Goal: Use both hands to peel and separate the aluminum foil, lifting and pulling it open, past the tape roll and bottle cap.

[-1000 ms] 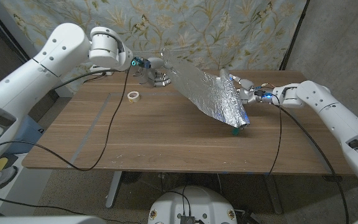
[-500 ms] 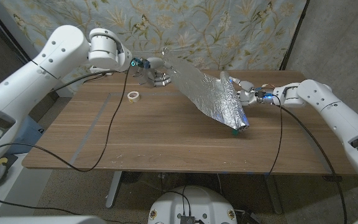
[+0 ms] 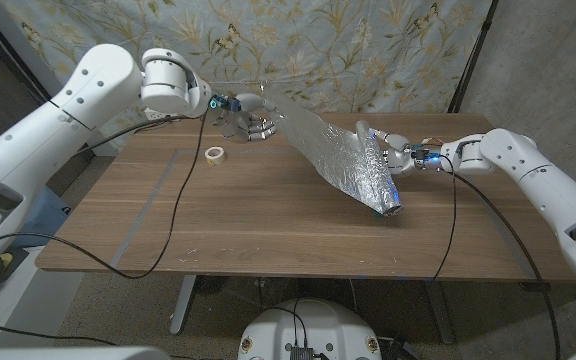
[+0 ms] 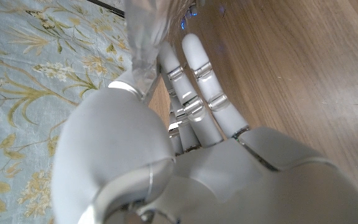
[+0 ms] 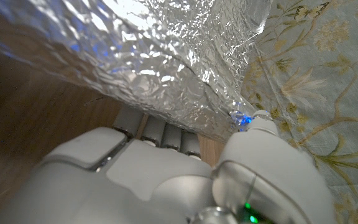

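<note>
A crinkled sheet of aluminum foil [image 3: 343, 158] hangs stretched above the table between my two hands. My left hand [image 3: 251, 118] pinches its far left corner at the back of the table; the left wrist view shows the foil strip [image 4: 143, 34] between thumb and fingers. At the right, my right hand [image 3: 388, 148] grips the other end, and the foil [image 5: 160, 56] spreads over the fingers in the right wrist view. The sheet's lower end hangs rolled above the wood near a green bottle cap [image 3: 375, 212], mostly hidden. A tape roll [image 3: 215, 154] lies left of the foil.
The wooden table [image 3: 258, 225] has bare wood in front of the foil and at the left. A floral cloth [image 3: 368, 50] hangs behind the table. Black cables [image 3: 183, 200] trail from both arms across the tabletop.
The foil's lower right end has sunk and now covers most of the green cap. Both hands keep their hold and have barely shifted.
</note>
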`<action>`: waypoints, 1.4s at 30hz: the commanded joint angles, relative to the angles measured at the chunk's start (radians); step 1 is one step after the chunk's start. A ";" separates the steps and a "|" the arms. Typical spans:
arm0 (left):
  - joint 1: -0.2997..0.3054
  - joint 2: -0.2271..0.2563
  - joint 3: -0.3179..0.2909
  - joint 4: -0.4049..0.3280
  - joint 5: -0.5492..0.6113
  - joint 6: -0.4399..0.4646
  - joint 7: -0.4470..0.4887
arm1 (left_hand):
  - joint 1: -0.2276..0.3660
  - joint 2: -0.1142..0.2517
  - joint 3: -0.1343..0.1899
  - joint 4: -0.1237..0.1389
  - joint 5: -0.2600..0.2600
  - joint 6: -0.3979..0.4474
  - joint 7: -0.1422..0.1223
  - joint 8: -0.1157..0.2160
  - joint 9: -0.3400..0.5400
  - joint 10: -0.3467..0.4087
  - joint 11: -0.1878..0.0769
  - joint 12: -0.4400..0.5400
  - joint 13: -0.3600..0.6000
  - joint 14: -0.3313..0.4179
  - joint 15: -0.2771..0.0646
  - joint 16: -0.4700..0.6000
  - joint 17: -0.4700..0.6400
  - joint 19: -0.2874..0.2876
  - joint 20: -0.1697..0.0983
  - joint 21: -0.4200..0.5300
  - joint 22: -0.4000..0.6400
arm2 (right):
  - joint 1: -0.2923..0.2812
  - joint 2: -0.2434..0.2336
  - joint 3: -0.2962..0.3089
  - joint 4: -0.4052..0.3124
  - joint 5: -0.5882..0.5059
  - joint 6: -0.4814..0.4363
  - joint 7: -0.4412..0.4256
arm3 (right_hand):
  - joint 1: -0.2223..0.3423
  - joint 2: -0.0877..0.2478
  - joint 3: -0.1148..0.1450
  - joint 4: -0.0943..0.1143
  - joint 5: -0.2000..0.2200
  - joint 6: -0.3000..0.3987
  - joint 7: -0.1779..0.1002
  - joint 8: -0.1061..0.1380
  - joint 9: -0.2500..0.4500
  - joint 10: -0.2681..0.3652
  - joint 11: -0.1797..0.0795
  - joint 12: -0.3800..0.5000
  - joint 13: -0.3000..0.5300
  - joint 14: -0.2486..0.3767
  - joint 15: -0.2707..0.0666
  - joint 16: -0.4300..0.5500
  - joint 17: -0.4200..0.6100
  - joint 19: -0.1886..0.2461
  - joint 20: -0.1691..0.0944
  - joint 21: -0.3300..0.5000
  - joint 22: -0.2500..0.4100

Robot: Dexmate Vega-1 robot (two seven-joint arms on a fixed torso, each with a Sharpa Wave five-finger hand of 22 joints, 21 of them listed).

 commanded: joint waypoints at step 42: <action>0.097 0.007 -0.030 0.022 -0.004 -0.010 -0.131 | -0.228 -0.048 -0.023 0.058 -0.014 -0.029 0.007 0.007 -0.001 -0.143 0.043 -0.261 -0.146 -0.243 0.158 -0.130 -0.114 -0.092 0.068 -0.059 -0.004 | -0.026 -0.016 0.005 -0.061 0.025 0.008 -0.054 | -0.002 0.014 -0.013 -0.004 0.009 -0.001 -0.001 0.008 0.001 0.006 -0.001 -0.007 0.003 -0.001 0.001 -0.005 0.006 0.007 0.000 -0.002 0.001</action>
